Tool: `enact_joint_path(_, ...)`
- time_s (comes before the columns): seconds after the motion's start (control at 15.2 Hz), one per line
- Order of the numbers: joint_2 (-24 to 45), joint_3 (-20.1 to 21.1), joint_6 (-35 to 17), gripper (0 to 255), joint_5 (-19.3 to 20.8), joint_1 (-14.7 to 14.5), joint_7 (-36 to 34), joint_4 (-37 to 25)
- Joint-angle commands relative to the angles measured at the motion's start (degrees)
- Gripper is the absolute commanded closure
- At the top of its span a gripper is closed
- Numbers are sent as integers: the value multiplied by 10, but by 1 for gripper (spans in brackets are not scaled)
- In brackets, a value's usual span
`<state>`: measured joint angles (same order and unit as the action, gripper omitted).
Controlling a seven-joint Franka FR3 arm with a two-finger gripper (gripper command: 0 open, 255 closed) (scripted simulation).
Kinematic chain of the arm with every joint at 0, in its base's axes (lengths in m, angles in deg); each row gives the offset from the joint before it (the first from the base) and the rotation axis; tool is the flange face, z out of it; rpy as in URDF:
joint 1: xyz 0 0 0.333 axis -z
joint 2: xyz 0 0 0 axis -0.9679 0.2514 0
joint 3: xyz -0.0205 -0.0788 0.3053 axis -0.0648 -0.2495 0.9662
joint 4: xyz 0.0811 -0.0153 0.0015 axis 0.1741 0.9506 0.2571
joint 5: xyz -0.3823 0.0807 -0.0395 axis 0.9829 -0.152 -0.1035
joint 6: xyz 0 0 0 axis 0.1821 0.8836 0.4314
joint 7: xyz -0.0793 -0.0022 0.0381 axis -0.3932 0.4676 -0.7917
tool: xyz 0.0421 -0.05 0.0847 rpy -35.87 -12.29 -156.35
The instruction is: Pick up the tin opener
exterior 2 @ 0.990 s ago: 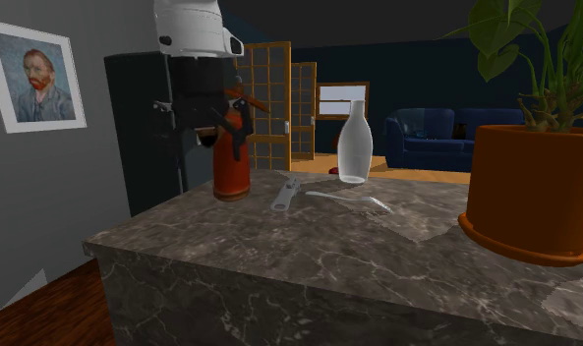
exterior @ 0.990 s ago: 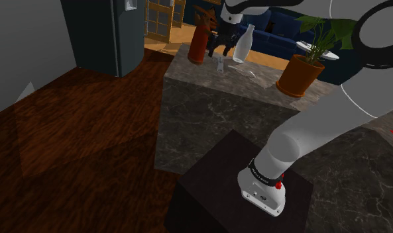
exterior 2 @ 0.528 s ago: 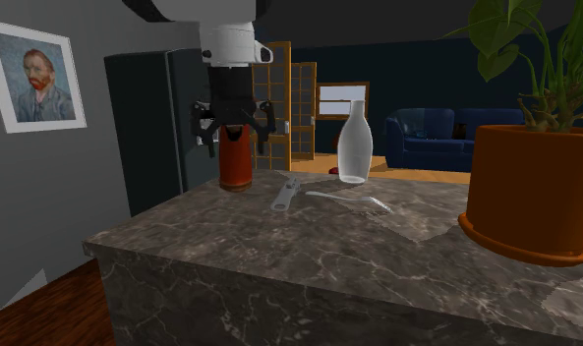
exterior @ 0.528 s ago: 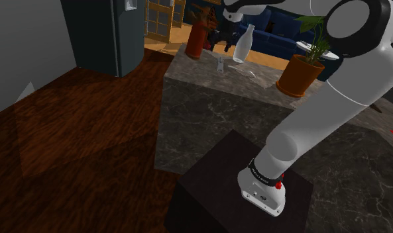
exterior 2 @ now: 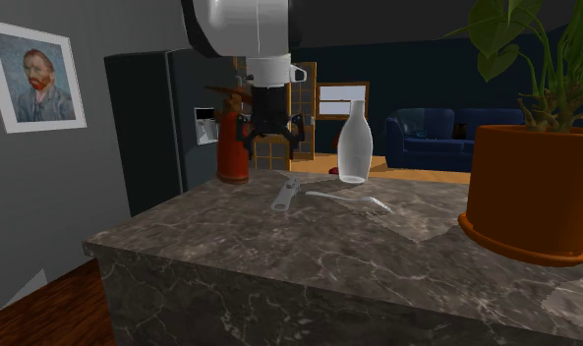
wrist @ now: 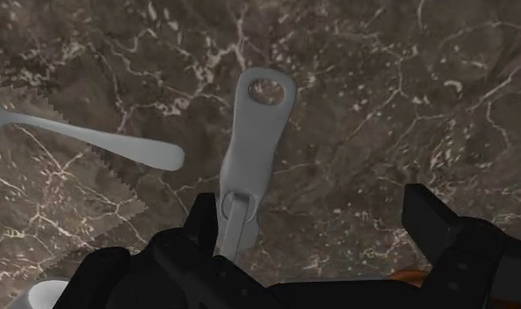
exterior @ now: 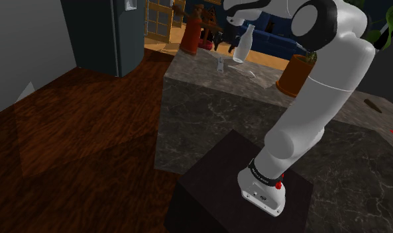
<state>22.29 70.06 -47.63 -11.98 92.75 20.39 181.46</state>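
Item: tin opener [wrist: 254, 158]. Pale grey, flat, with a round hole at one end. It lies on the marble counter [exterior 2: 279, 265] toward the far edge, in front of the gap between the extinguisher and the bottle.

Gripper [exterior 2: 271, 138]: black, hanging above the opener and clear of the counter. Its fingers [wrist: 434, 219] are spread wide and grip nothing. In the wrist view the opener runs lengthwise just inside one finger, well apart from the other, and its near end is hidden under the hand.

Spoon [exterior 2: 348, 200]: pale, lying just beside the opener, its handle tip close to the opener's shaft but not touching it.

Bottle [exterior 2: 354, 145]: clear, upright, behind the spoon near the far edge.

Extinguisher [exterior 2: 231, 147]: red, upright, at the far corner on the second exterior view's left.

Pot [exterior 2: 530, 192]: terracotta, holding a green plant, at that view's right edge.

Surroundings: dark fridge [exterior 2: 151, 128], framed portrait [exterior 2: 31, 79], blue sofa [exterior 2: 437, 133].
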Motion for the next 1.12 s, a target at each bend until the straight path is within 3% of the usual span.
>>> enact_joint_path(0.0, 73, -8, 1, 0, -18, 14, 4, -36)
enact_joint_path(0.2, 117, -15, 3, 0, -36, 33, 2, -81)
enact_joint_path(0.79, 130, -14, -50, 0, -42, 33, 5, -40)
enact_joint_path(0.86, 130, -13, -48, 255, -41, 32, 3, -42)
enact_joint_path(1.06, 134, -13, -45, 255, -42, 32, 3, -49)
